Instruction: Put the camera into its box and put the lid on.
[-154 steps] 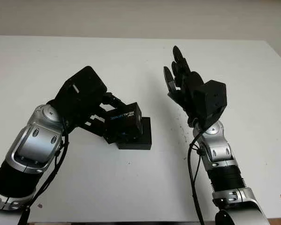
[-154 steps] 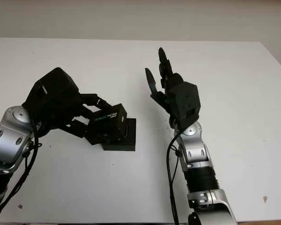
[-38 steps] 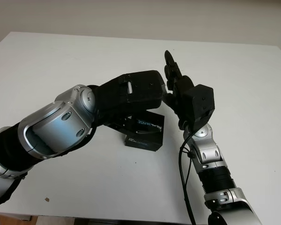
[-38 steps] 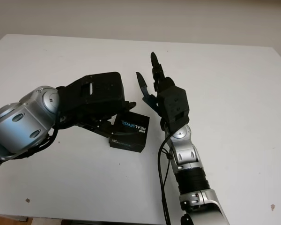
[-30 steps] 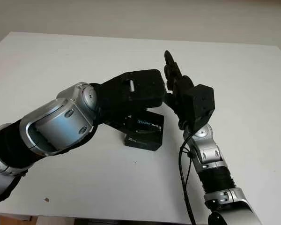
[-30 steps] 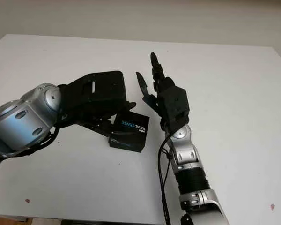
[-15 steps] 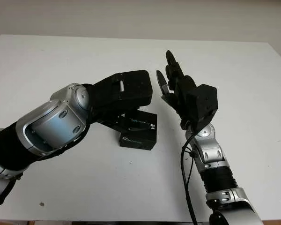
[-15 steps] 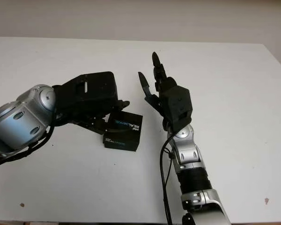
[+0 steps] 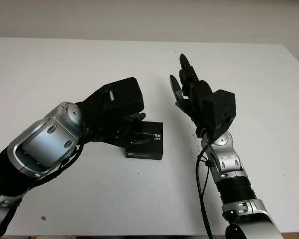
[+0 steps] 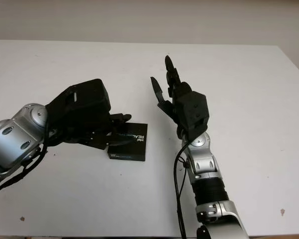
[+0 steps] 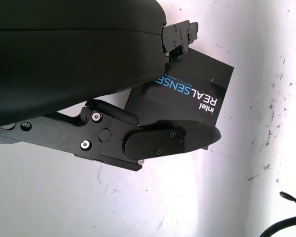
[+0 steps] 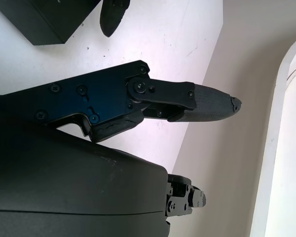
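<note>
You have the black box (image 9: 145,146) lying closed, lid on, at the centre of the frame on the white worktop (image 9: 65,69), so the task looks all but finished; the camera is presumably inside. Your left hand (image 9: 132,127) sits over the box's left end, fingers (image 11: 175,140) loosely extended, gripping nothing. Your right hand (image 9: 189,89) is raised, open, right of the box.

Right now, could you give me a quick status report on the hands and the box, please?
Left robot hand over the box, fingers above the lid, no grasp. Right robot hand open, raised beside it. Box closed, flat on the table. Nothing in the way.
</note>
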